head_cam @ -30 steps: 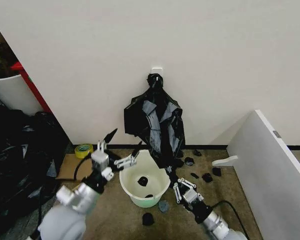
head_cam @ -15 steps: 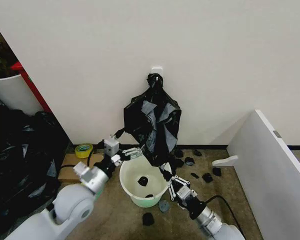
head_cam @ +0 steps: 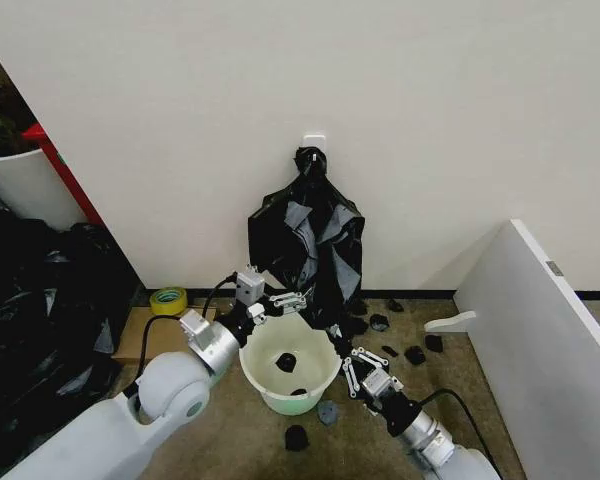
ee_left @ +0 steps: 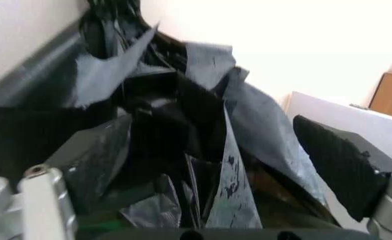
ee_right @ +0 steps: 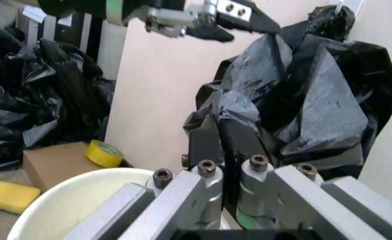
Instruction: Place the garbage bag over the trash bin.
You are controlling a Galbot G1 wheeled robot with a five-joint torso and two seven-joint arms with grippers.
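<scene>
The place looks like a plain indoor test corner or storeroom rather than a home. A bare cream wall [head_cam: 430, 120] meets a dark skirting strip above a brownish carpeted floor [head_cam: 230, 430] strewn with small black scraps [head_cam: 414, 354]. A white partition panel [head_cam: 540, 330] leans in on the right. To the left sit heaps of black plastic bags [head_cam: 40, 300], a flattened piece of cardboard [head_cam: 140, 335] with a roll of yellow tape [head_cam: 167, 299] on it, a red frame edge [head_cam: 65, 175] and a large white tub [head_cam: 20, 185]. A small white hook plate [head_cam: 314, 139] is fixed to the wall.
</scene>
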